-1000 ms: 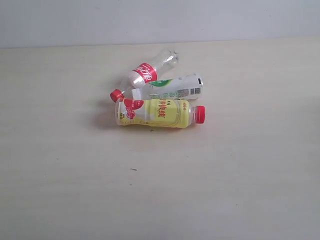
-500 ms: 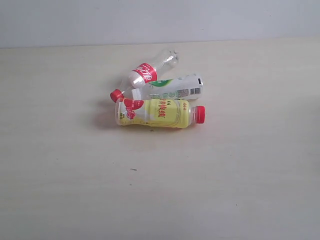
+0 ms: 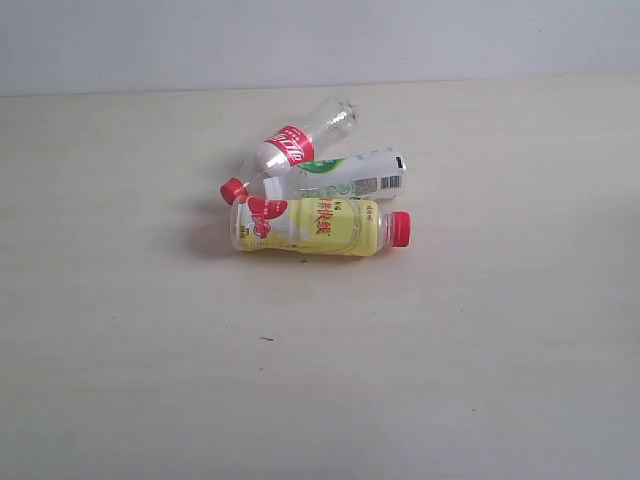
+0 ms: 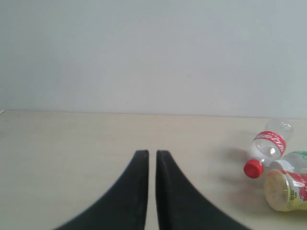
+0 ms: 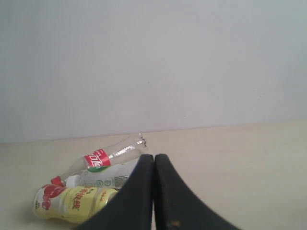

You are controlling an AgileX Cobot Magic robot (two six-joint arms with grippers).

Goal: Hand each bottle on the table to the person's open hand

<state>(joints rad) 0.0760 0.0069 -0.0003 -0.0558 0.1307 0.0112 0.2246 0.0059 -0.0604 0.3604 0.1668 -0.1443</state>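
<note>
Three bottles lie on their sides in a tight cluster on the tabletop (image 3: 120, 330), nearer its far edge than its near one and about midway between its left and right edges. The yellow bottle (image 3: 315, 225) is nearest the near edge, its red cap pointing toward the right edge. Just behind it and touching it is the white-green bottle (image 3: 350, 177). The clear bottle (image 3: 290, 150) lies slanted against that one, its red cap down by the yellow bottle's base and its bottom toward the far edge. The left pincer (image 4: 152, 155) shows only a thin slit between its fingers and holds nothing. The right pincer (image 5: 154, 158) is pressed fully together, empty too.
</note>
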